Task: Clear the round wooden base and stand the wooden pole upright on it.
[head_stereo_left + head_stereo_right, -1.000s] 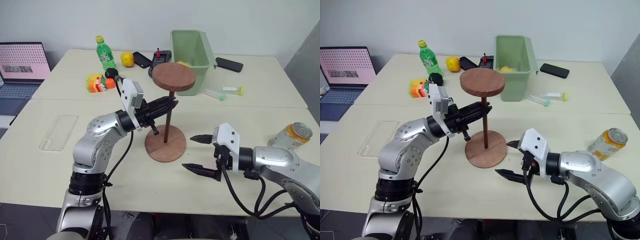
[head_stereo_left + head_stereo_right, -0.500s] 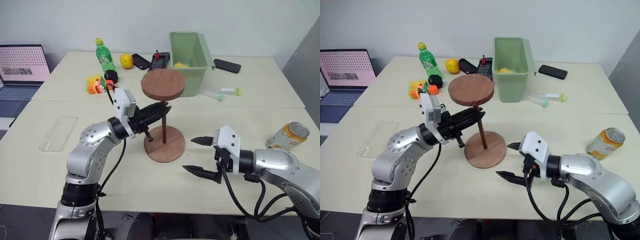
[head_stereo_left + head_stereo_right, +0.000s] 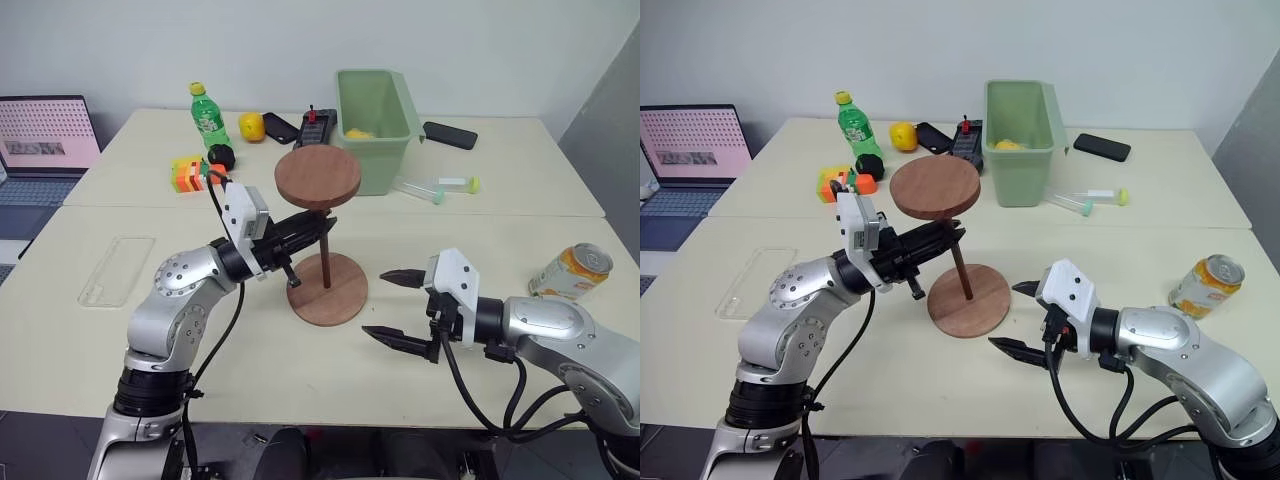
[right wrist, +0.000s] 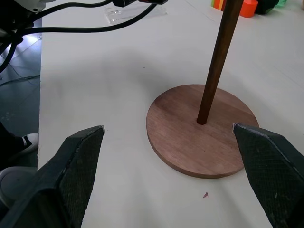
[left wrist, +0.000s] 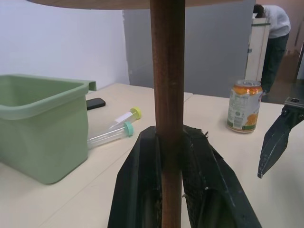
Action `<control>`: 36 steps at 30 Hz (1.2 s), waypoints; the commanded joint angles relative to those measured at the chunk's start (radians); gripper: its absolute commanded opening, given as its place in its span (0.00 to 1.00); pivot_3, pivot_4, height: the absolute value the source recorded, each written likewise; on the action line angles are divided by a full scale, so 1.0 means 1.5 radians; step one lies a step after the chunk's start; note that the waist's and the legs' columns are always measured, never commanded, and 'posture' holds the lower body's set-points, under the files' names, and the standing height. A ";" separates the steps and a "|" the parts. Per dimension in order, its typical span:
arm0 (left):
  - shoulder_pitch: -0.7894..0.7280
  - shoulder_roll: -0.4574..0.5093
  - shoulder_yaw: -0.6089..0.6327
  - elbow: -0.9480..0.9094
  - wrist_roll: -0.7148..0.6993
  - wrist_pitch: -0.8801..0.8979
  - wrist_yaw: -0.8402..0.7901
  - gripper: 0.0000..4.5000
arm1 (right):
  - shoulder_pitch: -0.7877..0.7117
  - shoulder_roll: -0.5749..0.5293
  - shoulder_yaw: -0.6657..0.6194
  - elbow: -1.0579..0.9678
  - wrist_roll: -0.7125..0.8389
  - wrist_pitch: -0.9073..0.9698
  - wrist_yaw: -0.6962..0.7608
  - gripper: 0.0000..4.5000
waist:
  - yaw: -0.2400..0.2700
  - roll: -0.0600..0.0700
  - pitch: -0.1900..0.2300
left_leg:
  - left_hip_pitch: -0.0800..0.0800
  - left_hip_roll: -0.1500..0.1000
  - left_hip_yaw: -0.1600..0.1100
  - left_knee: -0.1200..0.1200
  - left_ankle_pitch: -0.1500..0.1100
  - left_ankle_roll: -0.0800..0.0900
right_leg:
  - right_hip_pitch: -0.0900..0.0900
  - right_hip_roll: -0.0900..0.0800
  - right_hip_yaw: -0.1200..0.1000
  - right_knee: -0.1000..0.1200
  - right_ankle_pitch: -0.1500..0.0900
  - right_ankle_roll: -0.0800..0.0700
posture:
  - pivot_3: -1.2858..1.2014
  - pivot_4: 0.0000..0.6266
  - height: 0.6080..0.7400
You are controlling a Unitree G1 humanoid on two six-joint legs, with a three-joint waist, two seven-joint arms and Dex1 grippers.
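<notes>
Left wrist view: orange-printed can (image 5: 243,105), lettering unreadable.

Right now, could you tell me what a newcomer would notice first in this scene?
Mid-table, the left gripper is shut on the wooden pole, whose lower end meets the centre of the round wooden base, disc end up and leaning slightly. The right gripper hangs open beside the base, with an orange can at the table's right edge.

Looked like an office or lab room: plain white walls, pale tables (image 3: 520,190) pushed together, an open laptop (image 3: 45,135) at ten o'clock, a phone (image 3: 449,135) and sample tubes (image 3: 437,189) at one o'clock, a person (image 5: 272,42) standing far behind.
</notes>
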 commanded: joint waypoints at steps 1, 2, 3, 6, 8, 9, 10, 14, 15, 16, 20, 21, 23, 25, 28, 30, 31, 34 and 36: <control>0.022 0.021 -0.020 0.035 0.042 0.024 0.010 0.13 | -0.013 0.006 -0.014 -0.009 0.003 -0.005 -0.005 1.00 | 0.000 0.000 0.000 | 0.000 0.000 0.000 0.000 0.000 0.000 | 0.000 0.000 0.000 0.000 0.000 0.000 | 0.52 0.24 1.00; 0.022 0.025 -0.024 0.033 0.045 0.020 0.005 0.22 | -0.012 0.006 -0.015 -0.010 0.003 -0.005 -0.005 1.00 | 0.000 0.000 -0.001 | 0.000 0.000 0.000 0.000 0.000 0.000 | 0.000 0.000 0.000 0.000 0.000 0.000 | 0.52 0.24 1.00; 0.022 0.027 -0.027 0.029 0.046 0.017 0.001 0.26 | -0.012 0.006 -0.015 -0.010 0.002 -0.005 -0.005 1.00 | 0.000 0.001 -0.001 | 0.000 0.000 0.000 0.000 0.000 0.000 | 0.000 0.000 0.000 0.000 0.000 0.000 | 0.52 0.24 1.00; 0.019 0.035 -0.036 0.024 0.053 0.011 -0.012 0.38 | -0.013 0.007 -0.015 -0.009 0.001 -0.005 -0.005 1.00 | 0.000 0.000 0.001 | -0.002 0.000 0.000 0.000 0.000 0.000 | -0.002 0.000 0.000 0.000 0.000 0.000 | 0.52 0.24 1.00; 0.016 0.038 -0.046 0.018 0.059 0.005 -0.023 0.47 | -0.013 0.007 -0.014 -0.008 0.000 -0.005 -0.006 1.00 | 0.001 -0.001 0.001 | -0.005 0.000 -0.001 0.000 0.000 0.000 | -0.004 0.000 0.000 -0.001 0.000 0.000 | 0.52 0.24 1.00; 0.015 0.040 -0.049 0.014 0.062 0.003 -0.028 0.52 | -0.013 0.008 -0.014 -0.008 -0.001 -0.005 -0.006 1.00 | 0.002 -0.001 0.001 | -0.006 0.000 -0.002 0.000 0.000 0.000 | -0.004 0.000 0.000 -0.001 0.000 0.000 | 0.52 0.24 1.00; 0.015 0.040 -0.051 0.011 0.062 0.004 -0.031 0.55 | -0.013 0.008 -0.014 -0.008 -0.001 -0.005 -0.007 1.00 | 0.002 -0.001 0.001 | -0.007 -0.001 -0.002 0.000 0.000 0.000 | -0.005 0.000 0.000 -0.001 0.000 0.000 | 0.52 0.24 1.00; 0.017 0.057 -0.058 0.008 0.072 0.007 -0.054 0.68 | -0.013 0.008 -0.013 -0.006 -0.004 -0.005 -0.007 1.00 | 0.002 -0.001 0.001 | -0.009 -0.001 -0.003 0.001 0.000 0.000 | -0.006 -0.001 0.000 -0.002 0.000 0.000 | 0.52 0.24 1.00; 0.018 0.064 -0.058 0.010 0.075 0.004 -0.062 0.68 | -0.013 0.008 -0.013 -0.006 -0.004 -0.005 -0.008 1.00 | 0.002 -0.001 0.001 | -0.009 -0.001 -0.003 0.001 0.000 0.000 | -0.007 -0.001 0.000 -0.002 0.000 0.000 | 0.52 0.24 1.00; 0.016 0.075 -0.060 0.014 0.084 -0.006 -0.072 0.68 | -0.012 0.007 -0.014 -0.005 -0.004 -0.005 -0.008 1.00 | 0.001 -0.001 0.001 | -0.009 -0.001 -0.003 0.001 0.000 0.000 | -0.007 -0.001 0.000 -0.002 0.000 0.000 | 0.52 0.24 1.00; -0.008 0.123 -0.057 0.046 0.104 -0.028 -0.122 0.68 | -0.011 -0.002 -0.020 0.005 -0.010 -0.010 -0.001 1.00 | 0.001 -0.001 0.001 | -0.009 -0.001 -0.003 0.000 0.000 0.000 | -0.007 0.000 0.000 -0.002 0.000 0.000 | 0.52 0.24 1.00; -0.018 0.145 -0.058 0.058 0.108 -0.024 -0.145 0.68 | -0.010 -0.007 -0.025 0.010 -0.012 -0.013 0.004 1.00 | 0.001 -0.001 0.001 | -0.009 -0.001 -0.003 0.000 0.000 0.000 | -0.007 0.000 -0.001 -0.002 0.000 0.000 | 0.52 0.24 1.00; -0.031 0.182 -0.056 0.073 0.109 -0.008 -0.175 0.68 | -0.008 -0.021 -0.035 0.019 -0.015 -0.019 0.016 1.00 | 0.001 -0.001 0.001 | -0.009 -0.001 -0.003 0.000 0.000 0.000 | -0.007 0.000 -0.001 -0.002 0.000 0.000 | 0.52 0.24 1.00; -0.031 0.218 -0.045 0.072 0.098 0.020 -0.196 0.68 | -0.006 -0.038 -0.053 0.026 -0.012 -0.025 0.033 1.00 | 0.001 -0.001 0.002 | -0.009 -0.001 -0.002 0.000 0.000 0.000 | -0.007 0.000 -0.001 -0.002 0.000 0.000 | 0.52 0.24 1.00; -0.010 0.286 -0.003 0.077 0.089 0.045 -0.220 0.68 | 0.013 -0.082 -0.109 0.034 0.004 -0.044 0.084 1.00 | 0.000 -0.001 0.002 | -0.010 -0.001 -0.001 0.000 0.000 0.000 | -0.007 0.000 -0.001 -0.003 0.000 0.000 | 0.52 0.24 1.00; 0.003 0.320 0.033 0.093 0.079 0.054 -0.228 0.68 | 0.032 -0.108 -0.153 0.035 0.022 -0.051 0.116 1.00 | 0.000 0.000 0.004 | -0.010 -0.001 -0.001 0.000 0.000 0.000 | -0.008 0.000 -0.001 -0.003 0.000 0.000 | 0.52 0.24 1.00; 0.007 0.333 0.049 0.103 0.076 0.057 -0.229 0.68 | 0.040 -0.119 -0.173 0.036 0.032 -0.054 0.133 1.00 | 0.001 0.000 0.004 | -0.010 -0.001 -0.001 0.000 0.000 0.000 | -0.008 0.000 -0.001 -0.003 0.000 0.000 | 0.52 0.24 1.00; 0.034 0.366 0.092 0.113 0.069 0.068 -0.237 0.68 | 0.068 -0.146 -0.230 0.036 0.060 -0.053 0.169 1.00 | 0.001 0.000 0.004 | -0.010 0.000 -0.002 0.000 0.000 0.000 | -0.008 0.000 -0.001 -0.003 0.000 0.000 | 0.52 0.24 1.00; 0.066 0.389 0.121 0.123 0.074 0.062 -0.249 0.68 | 0.083 -0.167 -0.268 0.037 0.077 -0.048 0.194 1.00 | 0.001 0.000 0.004 | -0.010 -0.001 -0.001 0.000 0.000 0.000 | -0.008 0.000 -0.001 -0.003 0.000 0.000 | 0.52 0.24 1.00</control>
